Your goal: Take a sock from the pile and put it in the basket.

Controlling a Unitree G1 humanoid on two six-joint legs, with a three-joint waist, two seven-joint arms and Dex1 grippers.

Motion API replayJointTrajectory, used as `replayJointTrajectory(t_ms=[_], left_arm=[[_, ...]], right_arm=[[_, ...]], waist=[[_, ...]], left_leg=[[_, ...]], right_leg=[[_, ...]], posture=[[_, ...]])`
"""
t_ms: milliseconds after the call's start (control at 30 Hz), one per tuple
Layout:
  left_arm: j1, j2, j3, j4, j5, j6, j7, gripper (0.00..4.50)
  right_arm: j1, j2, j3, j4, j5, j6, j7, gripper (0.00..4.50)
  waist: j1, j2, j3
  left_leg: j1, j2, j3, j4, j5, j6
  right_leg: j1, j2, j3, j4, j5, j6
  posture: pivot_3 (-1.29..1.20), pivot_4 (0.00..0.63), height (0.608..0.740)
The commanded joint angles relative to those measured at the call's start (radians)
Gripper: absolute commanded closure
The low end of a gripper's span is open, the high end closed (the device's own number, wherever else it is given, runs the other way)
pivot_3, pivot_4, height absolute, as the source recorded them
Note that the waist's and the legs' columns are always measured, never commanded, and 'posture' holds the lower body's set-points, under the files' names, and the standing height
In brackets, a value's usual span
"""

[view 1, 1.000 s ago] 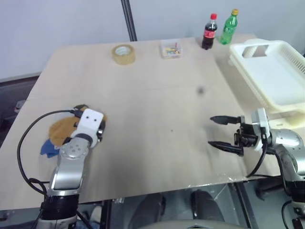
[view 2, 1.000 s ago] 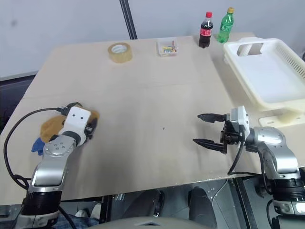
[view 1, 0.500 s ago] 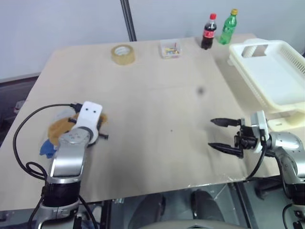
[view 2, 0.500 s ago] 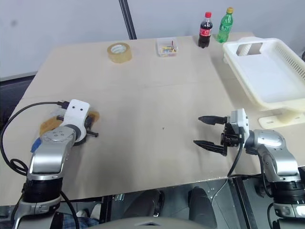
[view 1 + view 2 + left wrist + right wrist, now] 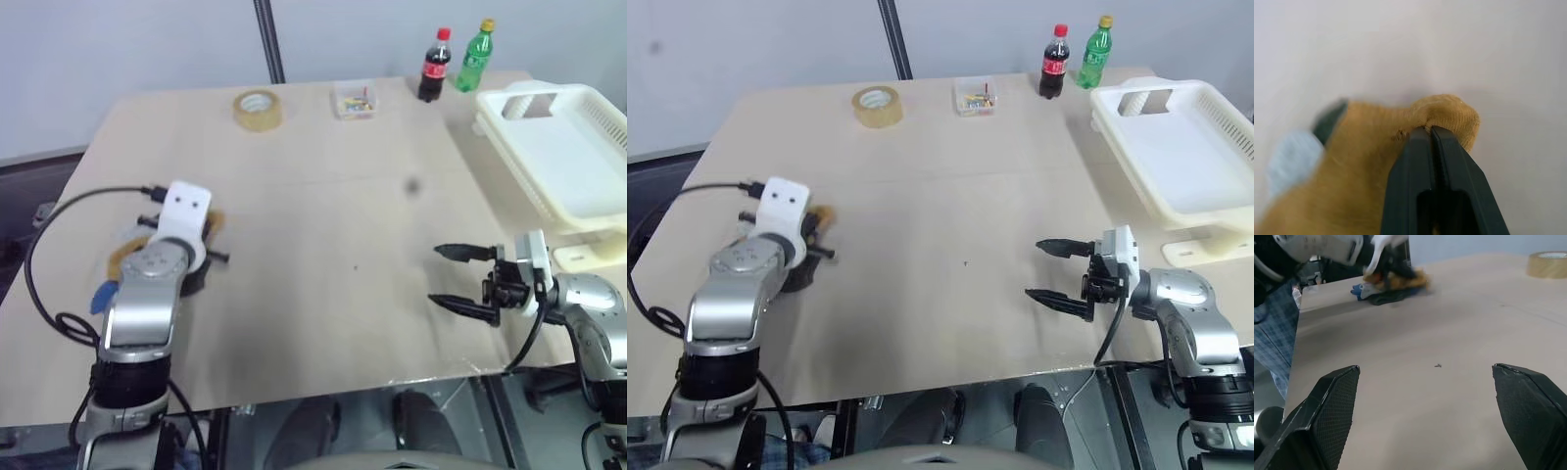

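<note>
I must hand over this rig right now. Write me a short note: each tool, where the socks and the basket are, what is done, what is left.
Left tool: shut on the mustard sock, at the pile on the table's left side.
Right tool: open, holding nothing, hovering over the table's near right part.
Basket: at the table's far right edge, no sock in it.
Done: sock pinched.
Left: carry it across the table and drop it in the basket.

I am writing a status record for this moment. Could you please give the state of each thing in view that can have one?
left pincer: shut on the mustard sock
mustard sock: pinched at a fold, most of it on the pile
pile: loose heap on the table
right pincer: open, holds nothing
basket: upright, no sock inside
cola bottle: upright, capped
green bottle: upright, capped
tape roll: lying flat
</note>
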Motion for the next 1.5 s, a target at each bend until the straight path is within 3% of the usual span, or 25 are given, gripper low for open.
replayJointTrajectory(t_ms=[33, 367, 467, 567, 767, 967, 1067, 1233, 1500], left_arm=[[-0.072, -0.053, -0.024, -0.066, -0.032, 0.044, 0.011, 4.47], [-0.155, -0.234, -0.238, 0.181, -0.041, -0.063, 0.016, 4.47], [-0.149, -0.206, -0.265, 0.229, -0.010, -0.137, 0.024, 4.47], [-0.150, -0.170, -0.203, 0.271, 0.006, -0.166, 0.064, 4.47], [-0.054, -0.038, -0.178, 0.321, 0.045, -0.220, 0.061, 4.47], [-0.040, -0.038, -0.132, 0.283, 0.031, -0.262, 0.065, 4.47], [-0.059, -0.061, -0.130, 0.267, 0.028, -0.273, 0.072, 3.57], [-0.080, -0.088, -0.119, 0.283, 0.030, -0.298, 0.091, 1.41], [-0.119, -0.097, -0.143, 0.346, 0.032, -0.294, 0.076, 1.41]], right_arm=[[-0.007, 0.001, -0.012, -0.017, 0.009, -0.016, -0.004, 0.00], [-0.022, 0.012, -0.011, -0.012, -0.001, -0.022, -0.017, 0.00], [0.005, 0.004, -0.025, -0.038, 0.003, -0.019, -0.030, 0.00], [0.039, 0.000, -0.042, -0.064, 0.008, -0.017, -0.050, 0.00], [0.074, 0.004, -0.046, -0.095, 0.013, -0.019, -0.075, 0.00], [0.072, 0.008, -0.034, -0.089, 0.010, -0.023, -0.079, 0.00], [0.062, 0.010, -0.027, -0.082, 0.008, -0.024, -0.076, 0.00], [0.053, 0.008, -0.023, -0.074, 0.006, -0.024, -0.072, 0.00], [0.047, 0.011, -0.016, -0.069, 0.000, -0.029, -0.069, 0.00]], waist=[[0.000, 0.000, 0.000], [-0.005, -0.001, 0.001], [-0.004, -0.001, 0.001], [-0.004, -0.001, 0.001], [-0.009, -0.001, 0.000], [-0.003, -0.001, 0.000], [-0.003, -0.001, 0.000], [-0.003, -0.001, 0.000], [-0.004, -0.001, 0.000]], left_leg=[[0.000, 0.000, 0.000, 0.000, 0.000, 0.000], [0.000, -0.001, 0.001, 0.000, 0.000, 0.000], [0.000, -0.001, 0.001, 0.000, 0.000, 0.000], [0.000, -0.001, 0.001, 0.000, 0.000, 0.000], [0.000, -0.001, 0.002, 0.000, 0.000, 0.000], [0.000, -0.001, 0.001, 0.000, 0.000, 0.000], [0.000, -0.001, 0.001, 0.000, 0.000, 0.000], [0.000, -0.001, 0.001, 0.000, 0.000, 0.000], [0.000, -0.001, 0.001, 0.000, 0.000, 0.000]], right_leg=[[0.000, 0.000, 0.000, 0.000, 0.000, 0.000], [0.000, 0.000, 0.001, 0.001, 0.000, 0.000], [-0.001, 0.000, 0.001, 0.001, 0.000, 0.000], [-0.002, 0.000, 0.002, 0.001, 0.000, 0.000], [-0.002, 0.000, 0.003, 0.001, 0.000, 0.000], [-0.002, 0.000, 0.002, 0.001, 0.000, 0.000], [-0.002, 0.000, 0.002, 0.001, 0.000, 0.000], [-0.002, 0.000, 0.002, 0.001, 0.000, 0.000], [-0.002, 0.000, 0.002, 0.001, 0.000, 0.001]], posture=[[0.00, 0.150, 0.740], [0.00, 0.150, 0.740], [0.00, 0.150, 0.740], [0.00, 0.150, 0.740], [0.00, 0.150, 0.740], [0.00, 0.150, 0.740], [0.00, 0.150, 0.740], [0.00, 0.150, 0.740], [0.00, 0.150, 0.740]])
